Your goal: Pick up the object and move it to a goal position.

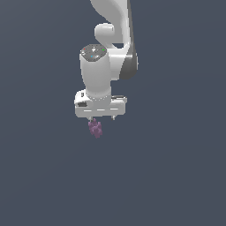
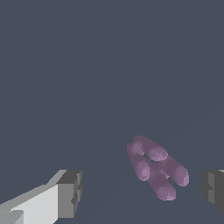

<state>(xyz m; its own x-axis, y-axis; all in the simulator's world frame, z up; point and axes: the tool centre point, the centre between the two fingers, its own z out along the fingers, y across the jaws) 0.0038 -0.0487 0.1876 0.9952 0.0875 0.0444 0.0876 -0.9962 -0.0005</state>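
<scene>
Because the desk (image 1: 176,176) is one plain slate-grey plane with no marker showing on it, nothing in either view tells where the goal lies. Above it the white arm (image 1: 115,26) reaches down, its wrist pointed straight at the surface, which suits a grasp from overhead. At its end the tool (image 1: 103,118) is spread wide: in the wrist view one grey finger pad (image 2: 70,192) and the other (image 2: 214,189) stand well apart, and neither touches anything. It holds nothing.

Between those fingers lies the object (image 2: 156,168), a small lumpy purple cluster, much narrower than the gap and set nearer one pad than the other. In the exterior view it shows just under the tool, toward that view's left; whether the fingertips have reached its level I cannot tell. My judgement is that the fingers are set to straddle the cluster before closing, and that the off-centre position may push it sideways as they shut.
</scene>
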